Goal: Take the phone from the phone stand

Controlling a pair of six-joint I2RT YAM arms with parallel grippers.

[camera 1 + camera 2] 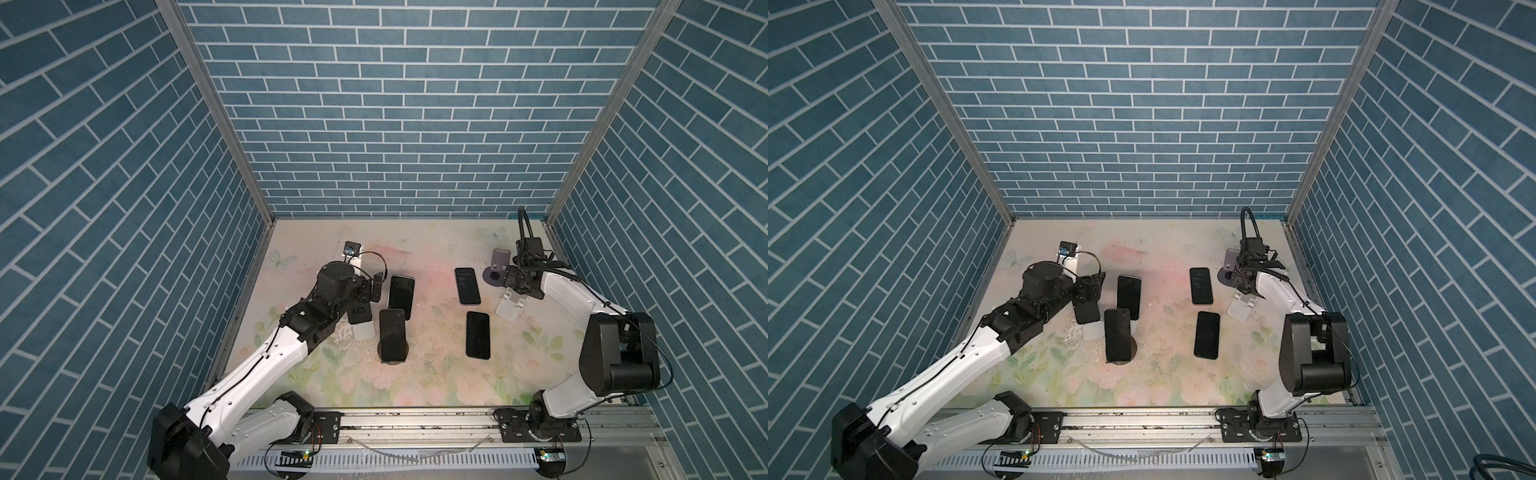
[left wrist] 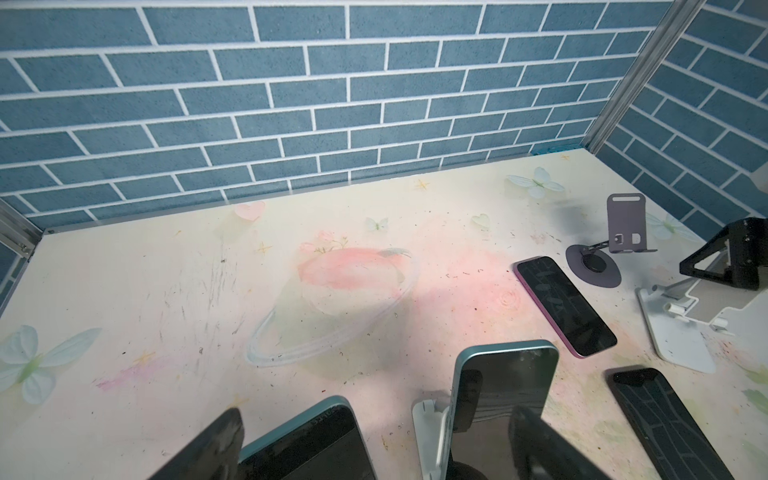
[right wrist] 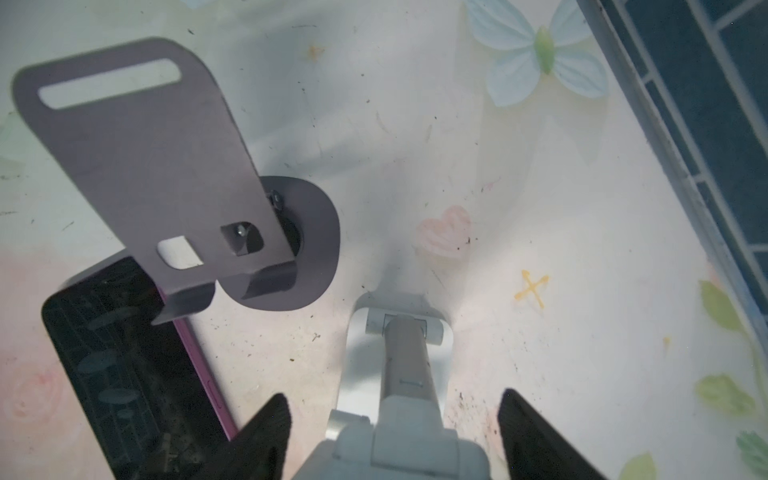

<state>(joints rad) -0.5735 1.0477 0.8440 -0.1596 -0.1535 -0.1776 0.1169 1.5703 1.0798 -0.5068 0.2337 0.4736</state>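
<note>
Three phones lean on stands at the left. The nearest to my left gripper (image 1: 373, 291) (image 1: 1087, 291) is a teal-edged phone (image 1: 360, 314) (image 1: 1087, 312) (image 2: 307, 444) on a white phone stand (image 1: 365, 331). In the left wrist view its top lies between that gripper's wide-open fingers (image 2: 216, 440). A second phone (image 1: 401, 296) (image 2: 503, 386) leans on another white stand (image 2: 428, 432). A third phone (image 1: 391, 334) rests on a black round-based stand (image 1: 395, 358). My right gripper (image 1: 519, 286) (image 3: 399, 440) hangs open over an empty white stand (image 1: 509, 306) (image 3: 399, 399).
Two phones lie flat on the floral mat, one purple-edged (image 1: 467, 285) (image 3: 124, 374) and one nearer the front (image 1: 477, 334). An empty grey-purple stand (image 1: 496, 270) (image 3: 166, 166) stands by the right gripper. Blue brick walls close the back and both sides.
</note>
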